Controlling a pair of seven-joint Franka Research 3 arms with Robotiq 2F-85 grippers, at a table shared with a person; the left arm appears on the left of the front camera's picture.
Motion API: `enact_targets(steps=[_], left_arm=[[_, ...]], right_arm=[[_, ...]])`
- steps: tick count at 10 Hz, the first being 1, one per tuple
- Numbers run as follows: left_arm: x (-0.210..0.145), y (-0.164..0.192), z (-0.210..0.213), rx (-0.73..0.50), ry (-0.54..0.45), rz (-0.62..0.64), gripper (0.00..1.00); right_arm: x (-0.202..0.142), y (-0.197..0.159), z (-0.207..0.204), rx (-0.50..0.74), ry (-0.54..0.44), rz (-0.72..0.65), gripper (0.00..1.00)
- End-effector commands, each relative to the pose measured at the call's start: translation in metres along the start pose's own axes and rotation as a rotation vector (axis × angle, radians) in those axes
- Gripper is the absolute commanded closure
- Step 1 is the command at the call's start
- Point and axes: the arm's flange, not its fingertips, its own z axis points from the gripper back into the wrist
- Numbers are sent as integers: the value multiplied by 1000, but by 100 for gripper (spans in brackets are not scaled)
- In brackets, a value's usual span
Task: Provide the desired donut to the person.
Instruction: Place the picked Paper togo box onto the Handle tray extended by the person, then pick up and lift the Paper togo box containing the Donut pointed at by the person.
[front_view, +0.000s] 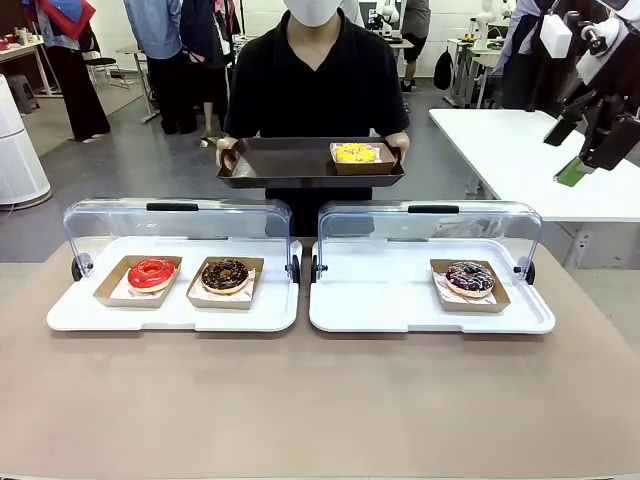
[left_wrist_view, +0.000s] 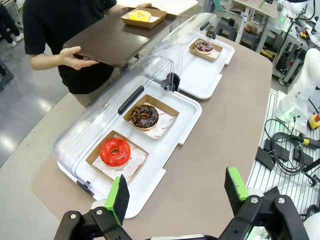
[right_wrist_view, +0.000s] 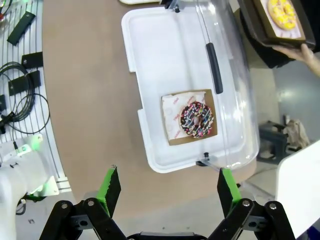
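The person (front_view: 315, 80) stands at the far side holding a brown tray (front_view: 280, 160) with both hands. On it sits a yellow donut (front_view: 354, 153) in a cardboard boat. A red donut (front_view: 151, 273) and a chocolate donut (front_view: 225, 275) lie in the left white case (front_view: 170, 315). A sprinkled chocolate donut (front_view: 469, 278) lies in the right white case (front_view: 380, 300). My right gripper (front_view: 567, 150) hangs high at the right, open, with this donut (right_wrist_view: 196, 119) far below it. My left gripper (left_wrist_view: 177, 187) is open above the table's near edge, short of the red donut (left_wrist_view: 115, 152).
Both cases have clear lids (front_view: 180, 220) swung up at the back. A white table (front_view: 520, 150) stands behind on the right. Cables (left_wrist_view: 285, 150) lie on a slotted platform beside the table. Bare brown tabletop (front_view: 320, 400) stretches in front of the cases.
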Motion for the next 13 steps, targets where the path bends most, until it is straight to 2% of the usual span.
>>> enact_targets(steps=[1, 13], left_arm=[[1, -1, 0, -7, -6, 0, 0], [1, -1, 0, -7, -6, 0, 0]], right_arm=[[2, 1, 1, -3, 2, 2, 0], [2, 1, 1, -3, 2, 2, 0]])
